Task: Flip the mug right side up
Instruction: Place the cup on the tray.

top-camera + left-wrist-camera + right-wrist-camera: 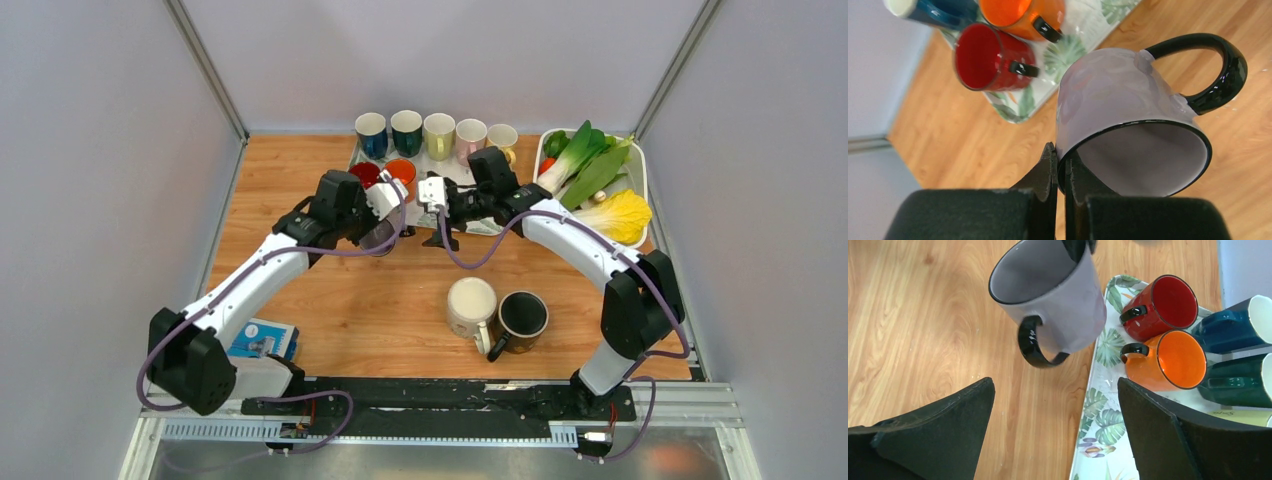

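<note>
While the left gripper (1060, 170) pinches the mug (1118, 95) at its rim, right gripper (1054, 385) jaws gape empty

light: bright, even | shadows: soft | focus: near fingers blurred

Holds the lilac black-handled ceramic mug (1118, 95) over the wooden tabletop (963, 145), just beside the leaf-printed tray (1070, 50) bearing a red mug (988, 57) and an orange mug (1018, 15).

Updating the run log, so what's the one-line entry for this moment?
left hand: shut on grey mug rim | right hand: open, not touching grey mug | task: grey mug not yet set down upright
</note>
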`<state>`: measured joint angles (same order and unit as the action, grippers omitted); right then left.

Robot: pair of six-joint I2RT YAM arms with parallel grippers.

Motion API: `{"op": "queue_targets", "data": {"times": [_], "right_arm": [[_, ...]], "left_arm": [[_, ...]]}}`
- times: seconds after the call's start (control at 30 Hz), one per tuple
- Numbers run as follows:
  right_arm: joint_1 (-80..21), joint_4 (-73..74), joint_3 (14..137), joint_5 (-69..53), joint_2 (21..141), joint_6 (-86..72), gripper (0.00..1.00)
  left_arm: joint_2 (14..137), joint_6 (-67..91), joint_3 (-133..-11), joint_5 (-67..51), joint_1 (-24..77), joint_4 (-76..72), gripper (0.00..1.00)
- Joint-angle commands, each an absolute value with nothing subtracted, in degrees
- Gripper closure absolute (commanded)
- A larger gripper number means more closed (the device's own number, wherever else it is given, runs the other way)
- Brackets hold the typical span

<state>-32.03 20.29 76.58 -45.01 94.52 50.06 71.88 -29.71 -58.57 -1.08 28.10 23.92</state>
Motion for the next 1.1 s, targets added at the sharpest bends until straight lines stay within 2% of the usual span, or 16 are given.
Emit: {"op": "queue_targets", "data": {"times": [0.0,0.1,0.37,0.57,0.77,0.83,0.9,0.93,1.0,1.03,1.07], "right_arm": [[-36.76,31.6,81.18,-38.01,95.48,63.71,0.01],[-39.54,31.56,79.93,-32.35,96.17,66.8,0.05],[-41.83,26.0,80.01,-24.84,98.36,64.45,0.25],[-43.1,23.51,79.85,-23.09,100.25,66.21,0.36],[-44.02,23.1,81.82,-22.18,103.17,67.41,0.53],[-44.03,23.08,82.13,-22.07,103.65,67.94,0.68],[-44.07,22.72,82.03,-22.03,103.56,68.15,0.97],[-44.04,22.27,81.82,-21.86,103.46,67.87,1.0],[-43.9,21.5,80.99,-21.49,103.01,66.62,1.0],[-43.65,20.52,80.6,-21.3,102.7,64.66,1.0],[-43.35,19.92,80.07,-21.28,102.29,63.52,1.0]], "left_arm": [[76.15,-18.93,-69.25,-4.16,28.38,29.79,1.0],[77.25,-17.02,-70.44,-4.2,28.33,29.7,1.0],[79.45,-15.53,-72.17,-5.1,28.38,31.8,1.0],[80.82,-15.13,-72.5,-5.84,28.35,31.47,1.0],[81.98,-15.17,-74.78,-7.0,28.31,32.05,1.0],[82.26,-14.94,-75.2,-7.3,28.32,32.14,1.0],[82.62,-14.6,-75.41,-7.56,28.38,32.29,1.0],[82.66,-14.55,-75.45,-7.78,28.36,32.37,1.0],[82.73,-14.35,-75.57,-7.9,28.31,32.64,0.86],[82.76,-13.81,-75.6,-7.51,28.35,32.67,0.62],[82.73,-13.45,-75.64,-6.49,28.25,32.56,0.52]]}}
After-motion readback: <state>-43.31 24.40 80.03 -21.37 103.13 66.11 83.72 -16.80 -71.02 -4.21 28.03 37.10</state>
